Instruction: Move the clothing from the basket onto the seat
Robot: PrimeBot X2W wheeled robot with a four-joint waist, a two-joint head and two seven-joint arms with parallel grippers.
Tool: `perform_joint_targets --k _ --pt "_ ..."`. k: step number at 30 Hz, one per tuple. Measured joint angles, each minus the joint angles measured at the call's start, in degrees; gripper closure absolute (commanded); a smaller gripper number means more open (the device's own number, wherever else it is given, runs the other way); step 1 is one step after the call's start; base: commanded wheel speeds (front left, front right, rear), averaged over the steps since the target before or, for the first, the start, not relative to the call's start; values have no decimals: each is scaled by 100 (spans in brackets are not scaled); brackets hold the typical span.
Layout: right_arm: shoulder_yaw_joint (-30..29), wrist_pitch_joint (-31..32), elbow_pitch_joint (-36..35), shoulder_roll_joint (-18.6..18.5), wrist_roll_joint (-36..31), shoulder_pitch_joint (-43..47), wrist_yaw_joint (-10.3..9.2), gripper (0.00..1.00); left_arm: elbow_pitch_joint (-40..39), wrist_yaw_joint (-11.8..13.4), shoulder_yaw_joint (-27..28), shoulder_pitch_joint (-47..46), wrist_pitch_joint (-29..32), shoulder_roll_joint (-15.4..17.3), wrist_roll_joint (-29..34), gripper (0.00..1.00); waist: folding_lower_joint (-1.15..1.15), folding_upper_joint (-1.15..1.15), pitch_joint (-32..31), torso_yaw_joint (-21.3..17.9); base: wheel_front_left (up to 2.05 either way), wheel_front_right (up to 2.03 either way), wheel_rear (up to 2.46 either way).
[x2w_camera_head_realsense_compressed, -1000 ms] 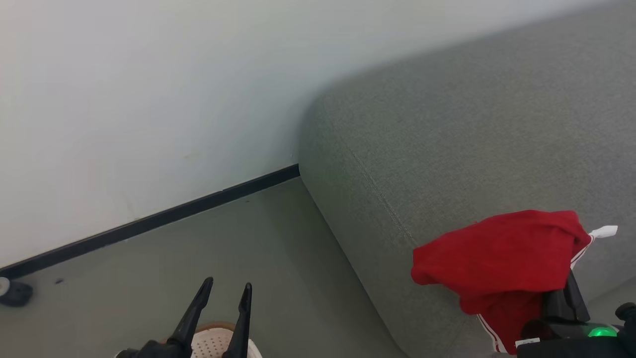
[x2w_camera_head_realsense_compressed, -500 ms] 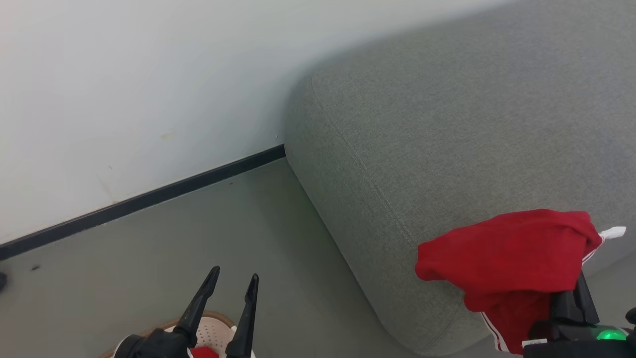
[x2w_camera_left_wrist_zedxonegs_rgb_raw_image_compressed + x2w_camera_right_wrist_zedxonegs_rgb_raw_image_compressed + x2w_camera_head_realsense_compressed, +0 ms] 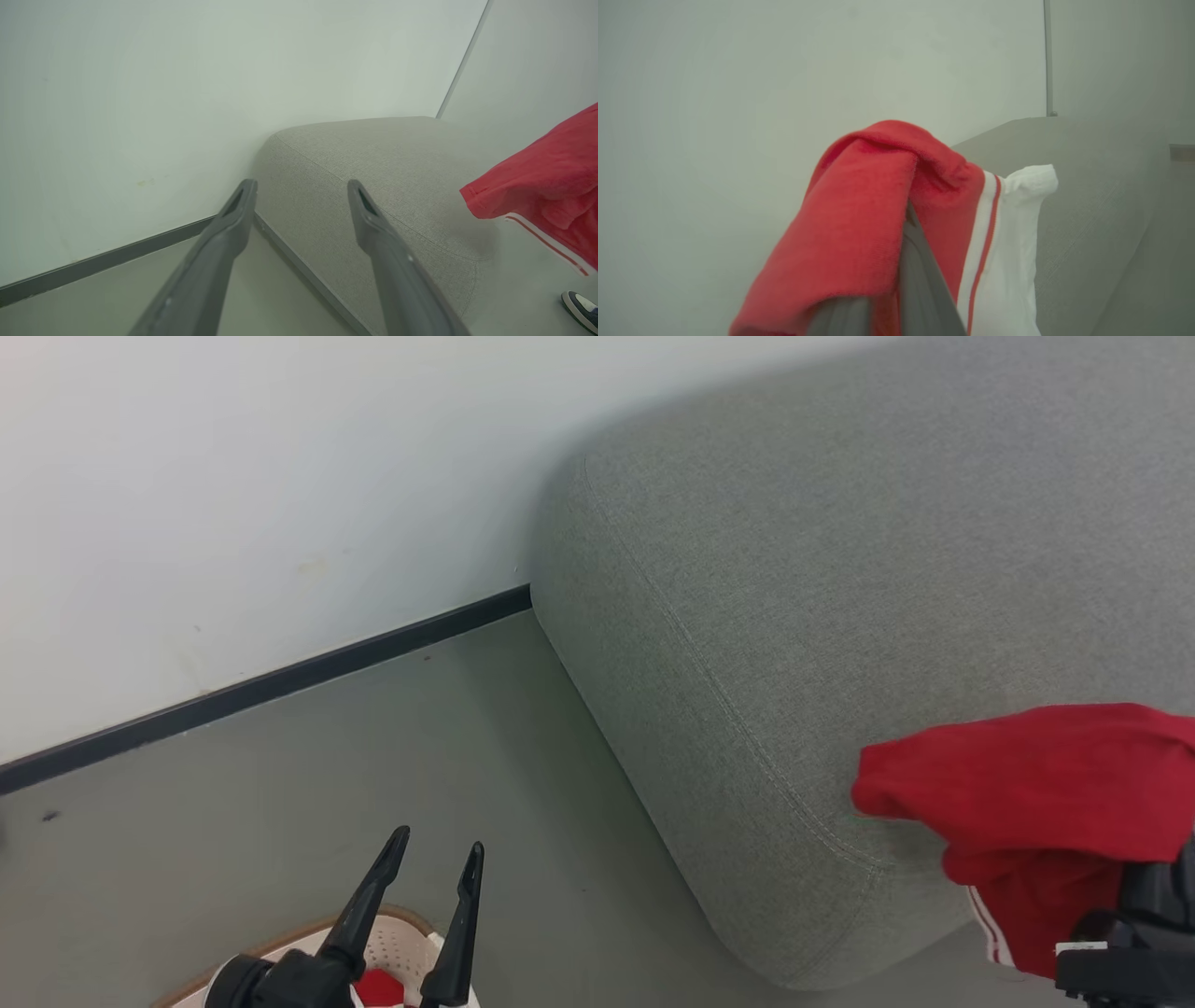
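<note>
Now your right gripper (image 3: 911, 242) is clamped shut on the clothing (image 3: 1036, 775), a red garment with a white panel and striped trim. It drapes over and hides the gripper's tips at the front edge of the grey seat (image 3: 794, 616). Your left gripper (image 3: 439, 840) is spread wide, empty, above the basket (image 3: 397, 943), which is cut off at the bottom.

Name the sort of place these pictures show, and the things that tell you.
Probably a living room, or a mock-up of one: a grey upholstered seat against a plain white wall, and a laundry basket on the floor.
</note>
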Motion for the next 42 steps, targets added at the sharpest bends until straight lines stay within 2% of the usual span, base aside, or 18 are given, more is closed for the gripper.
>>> perform_joint_targets --k 11,18,25,31,42 --pt "-728 0 13 -23 143 -432 -80 100 -268 -45 -343 1 0 177 191 0 0 0 413 -61 0 0 0" --pt "-896 -1 283 -172 407 -1297 52 100 -458 -51 -449 -13 0 530 347 0 1 0 864 -115 0 0 0" --pt "-1218 -12 778 -427 762 -2242 113 100 -543 -51 -570 -149 0 918 353 0 1 0 1296 -120 0 0 0" --pt "-1417 -43 1313 -826 846 -3063 130 100 -581 -52 -630 -247 0 1136 348 0 1 0 1598 -23 0 0 0" --pt "-1326 -44 2137 -1321 847 -4459 204 100 -635 -52 -623 -276 0 1389 289 0 0 0 1945 318 0 0 0"
